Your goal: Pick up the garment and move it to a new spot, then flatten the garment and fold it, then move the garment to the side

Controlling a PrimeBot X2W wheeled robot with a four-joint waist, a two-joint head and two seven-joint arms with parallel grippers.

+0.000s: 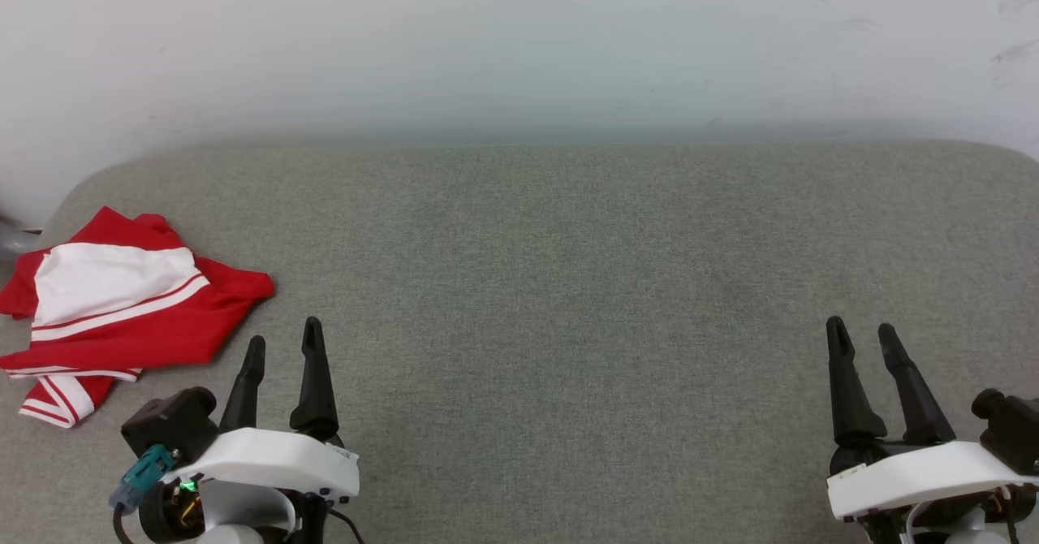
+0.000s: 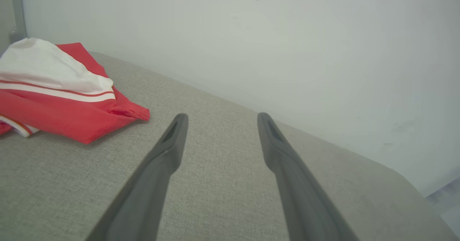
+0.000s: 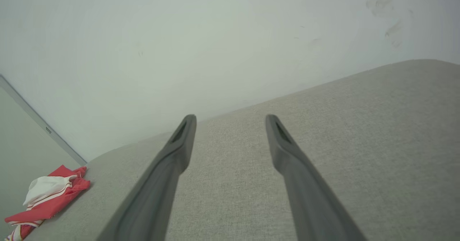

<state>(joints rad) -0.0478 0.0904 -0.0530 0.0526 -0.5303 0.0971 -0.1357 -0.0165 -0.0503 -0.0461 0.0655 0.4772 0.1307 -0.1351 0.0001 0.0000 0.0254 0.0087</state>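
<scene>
Our main worry is the edge. The jersey [image 1: 122, 308] sits bunched at the far left of the grey table [image 1: 568, 284], and its left side reaches the rounded rim, so a sideways nudge from a finger could push it over and out of reach. A second risk lies in the layers: the white panel with its stripes is on top and the red cloth is folded under it, so a shallow pinch may catch only the upper layer. The rest would then trail, twist or slip free on the lift. We also judge that a low approach could plough the heap along the cloth-covered top rather than get under it. Both hands will probably be needed to spread the jersey flat, and one of them starts a long way off.

Our left gripper [image 1: 283, 333] has its jaws spread wide and holds nothing. It hovers low over the table just to the right of the jersey — near its closest red corner, but apart from it, with bare table between. In the left wrist view the jersey lies ahead and to the left of the fingers, not between them. Our right gripper [image 1: 860, 326] is likewise spread and empty, well apart from the jersey — almost the whole table separates them.
</scene>
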